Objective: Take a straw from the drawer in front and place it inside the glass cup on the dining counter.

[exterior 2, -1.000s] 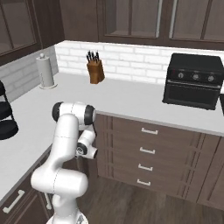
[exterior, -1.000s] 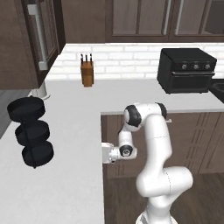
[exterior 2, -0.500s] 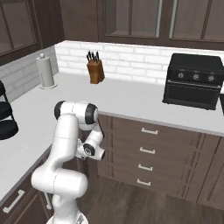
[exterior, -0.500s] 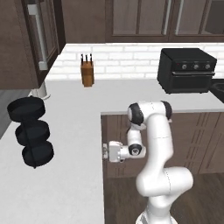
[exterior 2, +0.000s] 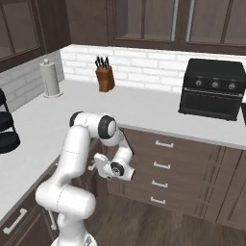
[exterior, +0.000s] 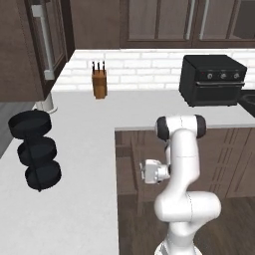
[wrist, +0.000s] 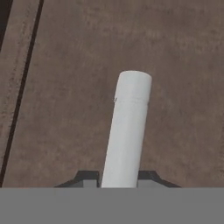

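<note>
Your gripper [wrist: 118, 177] is pinched on the drawer [wrist: 175, 65] handle [wrist: 129, 127], the bar running between the fingertips against the brown front. That hold suits a pull. Drawer is shut, so the straw's place can't be told.

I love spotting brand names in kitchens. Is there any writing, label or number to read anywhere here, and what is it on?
No readable text anywhere.
The black oven: knobs on its panel, with no legible markings.
The knife block, paper towel roll and drawer fronts: plain, no labels.
</note>
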